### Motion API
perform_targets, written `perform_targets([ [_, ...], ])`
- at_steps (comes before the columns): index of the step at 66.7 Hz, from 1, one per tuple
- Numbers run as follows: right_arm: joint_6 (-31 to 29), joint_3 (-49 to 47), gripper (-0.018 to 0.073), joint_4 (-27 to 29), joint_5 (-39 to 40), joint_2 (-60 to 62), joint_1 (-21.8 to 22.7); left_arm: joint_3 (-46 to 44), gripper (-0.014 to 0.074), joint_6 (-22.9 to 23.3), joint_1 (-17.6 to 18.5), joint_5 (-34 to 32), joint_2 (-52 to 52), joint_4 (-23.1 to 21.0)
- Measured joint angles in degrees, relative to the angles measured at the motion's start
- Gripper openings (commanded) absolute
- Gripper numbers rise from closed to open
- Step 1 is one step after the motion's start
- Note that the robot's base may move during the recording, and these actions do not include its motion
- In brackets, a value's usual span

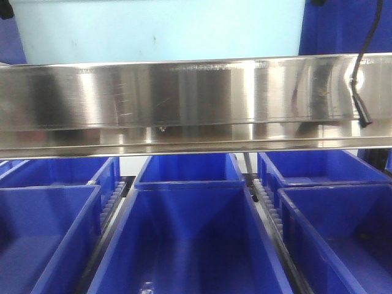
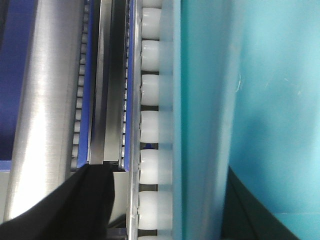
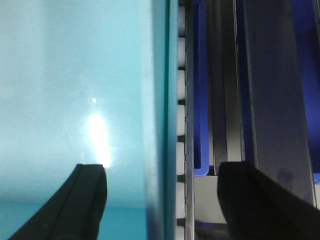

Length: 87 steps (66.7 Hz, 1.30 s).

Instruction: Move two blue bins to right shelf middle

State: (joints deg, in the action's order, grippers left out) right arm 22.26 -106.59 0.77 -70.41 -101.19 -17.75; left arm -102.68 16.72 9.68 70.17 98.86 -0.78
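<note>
Pale-blue bin [image 1: 159, 27] sits at 12 o'clock above the steel rail [image 1: 184, 98]. The left gripper [image 2: 165, 210] and right gripper [image 3: 162, 200] straddle its walls, fingers wide. Both should probably close evenly, then lift level.

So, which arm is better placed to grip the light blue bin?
Right, probably: the right pincer straddles the wall of the light blue bin centrally; the left pincer straddles it off-centre.
</note>
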Motion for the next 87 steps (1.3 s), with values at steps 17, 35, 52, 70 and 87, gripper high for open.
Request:
perform_targets([
  [17,0.00,0.00,0.0360,0.00,0.00,0.00,0.00,0.00,0.0293,-0.10,0.00,0.00,0.00,0.11],
  [35,0.00,0.00,0.0301,0.14,0.00,0.00,0.00,0.00,0.0293,-0.67,0.00,0.00,0.43,-2.33],
  [52,0.00,0.00,-0.0131,0.50,-0.44,0.00,0.00,0.00,0.0090,-1.08,0.00,0.11,1.83,-6.51],
  [70,-0.34,0.00,-0.0165,-0.77,-0.67,0.00,0.00,0.00,-0.0111,-2.57,-0.14,0.14,2.27,-5.89],
  [87,-0.32,0.00,-0.0165,-0.77,-0.67,0.00,0.00,0.00,-0.0111,-3.00,-0.14,0.14,2.27,-5.89],
])
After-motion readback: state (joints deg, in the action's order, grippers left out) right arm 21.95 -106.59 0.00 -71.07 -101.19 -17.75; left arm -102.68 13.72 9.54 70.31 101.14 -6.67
